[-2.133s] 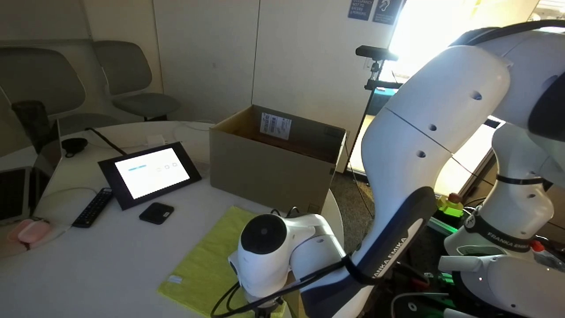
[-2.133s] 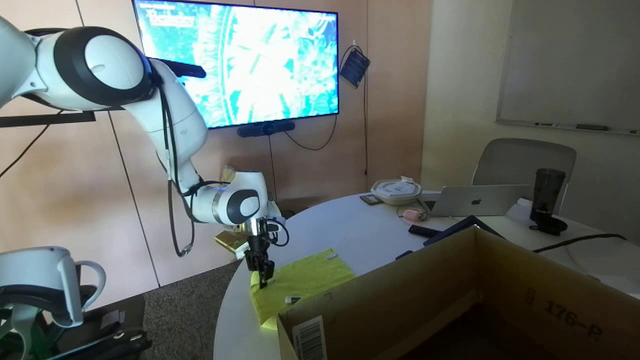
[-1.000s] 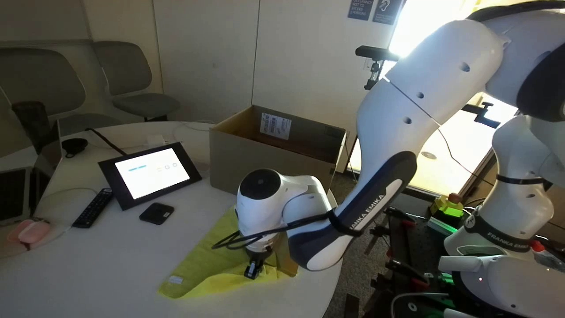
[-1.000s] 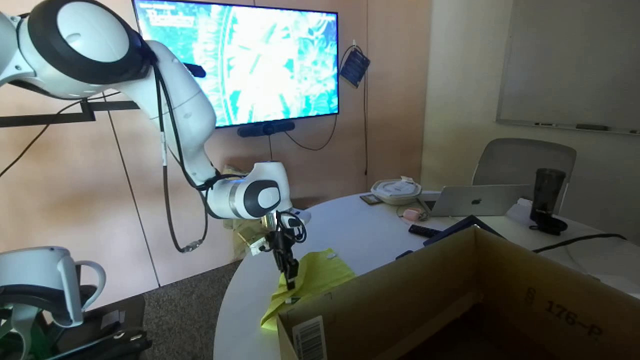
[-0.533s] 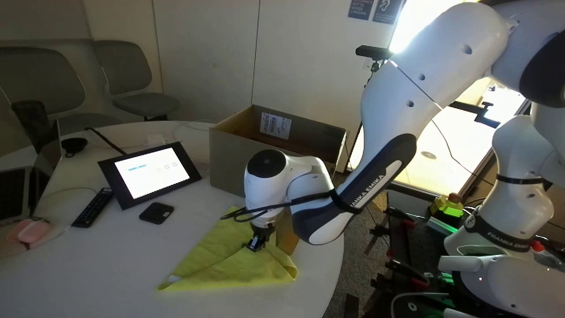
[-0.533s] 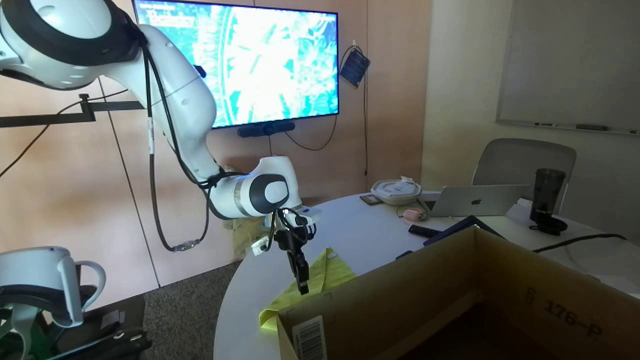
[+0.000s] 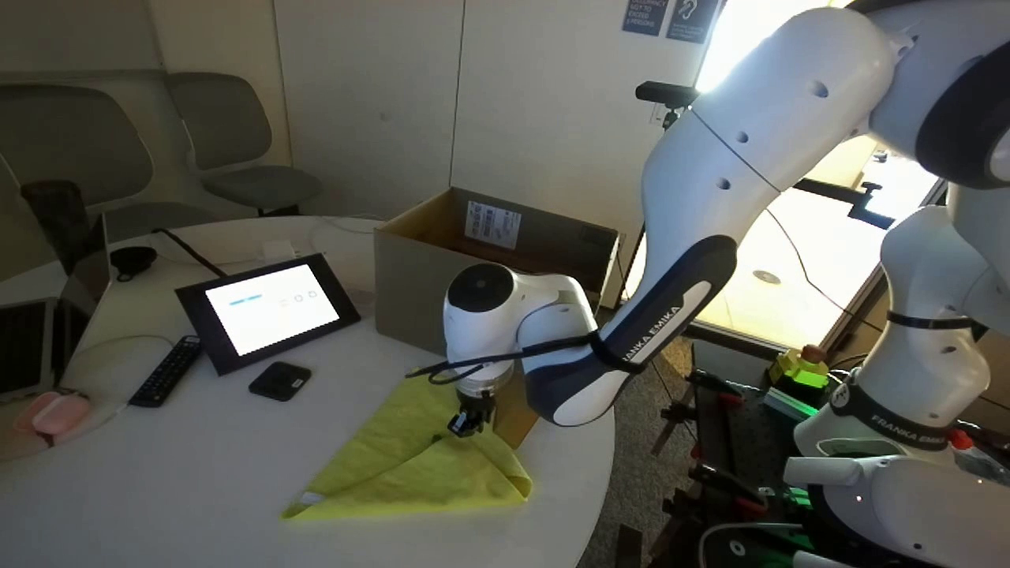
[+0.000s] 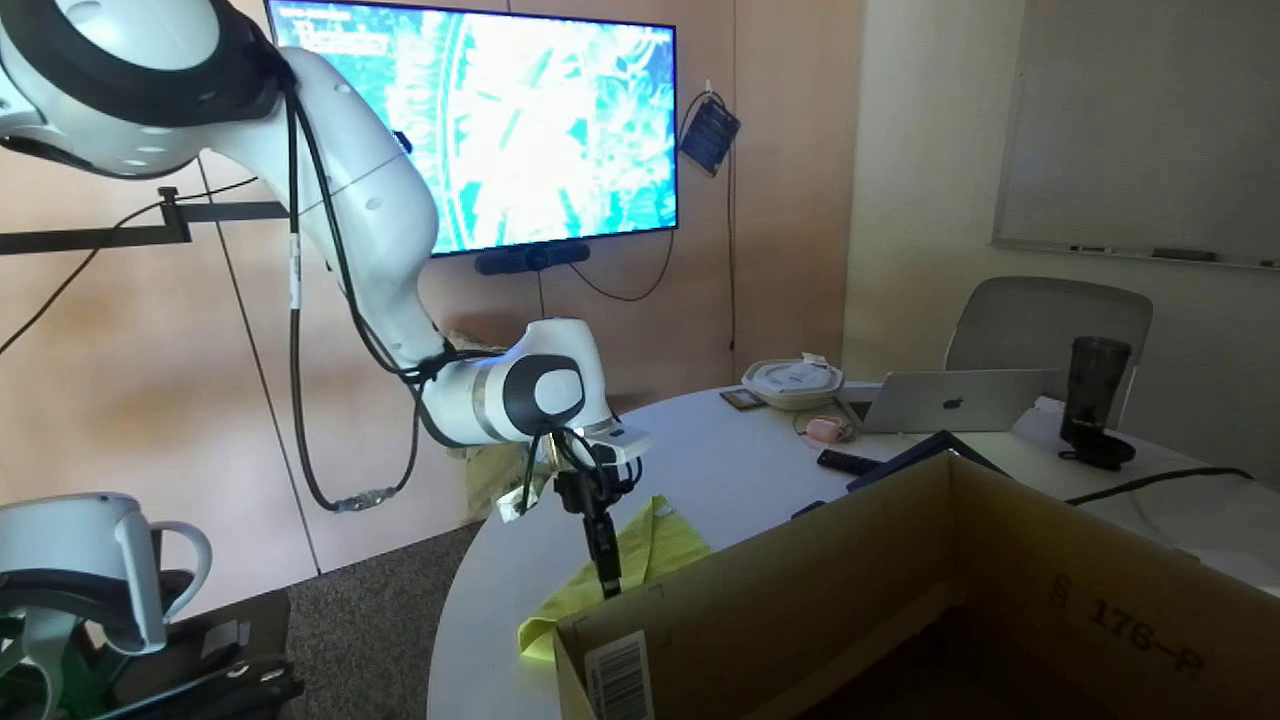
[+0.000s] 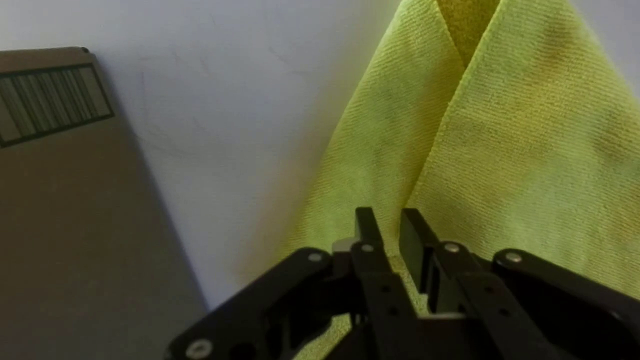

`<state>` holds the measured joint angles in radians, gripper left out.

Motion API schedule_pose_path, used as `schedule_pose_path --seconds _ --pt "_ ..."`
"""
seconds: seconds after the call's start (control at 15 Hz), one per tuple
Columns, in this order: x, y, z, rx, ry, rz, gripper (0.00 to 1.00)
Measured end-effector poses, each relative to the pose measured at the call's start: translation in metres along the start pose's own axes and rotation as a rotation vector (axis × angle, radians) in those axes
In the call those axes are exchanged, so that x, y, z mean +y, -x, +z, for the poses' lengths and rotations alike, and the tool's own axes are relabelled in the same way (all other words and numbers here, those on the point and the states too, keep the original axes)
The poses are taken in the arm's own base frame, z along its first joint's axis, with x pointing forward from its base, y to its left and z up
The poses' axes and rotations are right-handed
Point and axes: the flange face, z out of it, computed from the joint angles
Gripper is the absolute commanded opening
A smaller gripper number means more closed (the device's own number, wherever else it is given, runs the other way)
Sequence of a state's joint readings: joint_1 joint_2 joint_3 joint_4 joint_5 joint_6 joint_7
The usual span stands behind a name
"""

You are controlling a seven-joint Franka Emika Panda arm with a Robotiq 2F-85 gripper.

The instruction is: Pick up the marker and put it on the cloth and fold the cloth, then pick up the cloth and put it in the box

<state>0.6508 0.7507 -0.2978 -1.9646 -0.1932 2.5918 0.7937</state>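
The yellow-green cloth (image 7: 394, 477) lies folded over diagonally on the white table; it shows in both exterior views (image 8: 660, 540) and the wrist view (image 9: 540, 140). Its free edge runs up the wrist view from my fingertips. My gripper (image 7: 467, 427) is just above the cloth by the fold edge, near the box; in the wrist view (image 9: 385, 220) its fingers are partly apart with nothing between them. The brown cardboard box (image 7: 426, 288) stands upright beside the cloth, its top open (image 8: 800, 600). The marker is not seen. A small dark spot shows at the fold edge; I cannot tell what it is.
A tablet (image 7: 272, 308), a black puck-like device (image 7: 280, 380), a remote (image 7: 166, 371) and a pink case (image 7: 63, 412) lie on the table. A laptop (image 8: 960, 400) stands at the far side. The box wall (image 9: 90, 225) rises close beside my gripper.
My gripper has drawn one side of the cloth over toward the box, let it go and lifted slightly away. The cloth now lies folded. The marker, earlier visible on it, is out of sight.
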Motion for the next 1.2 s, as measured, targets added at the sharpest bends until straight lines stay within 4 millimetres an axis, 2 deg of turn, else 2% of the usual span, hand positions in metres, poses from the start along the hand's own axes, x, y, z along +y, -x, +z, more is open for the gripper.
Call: schedule_pose_path --seconds 0.07,0.2,0.67,0.93,1.2 --pt "-0.004 -0.002 -0.003 0.006 -0.008 0.003 0.42" --pt "-0.016 -0.007 -0.014 0.021 -0.034 0.0 0.44" --pt "-0.086 -0.025 -0.057 0.061 -0.159 -0.047 0.99" --pt "-0.126 -0.039 -0.065 0.029 -0.215 -0.063 1.0" --pt "-0.155 -0.053 -0.057 -0.022 -0.239 -0.067 0.99"
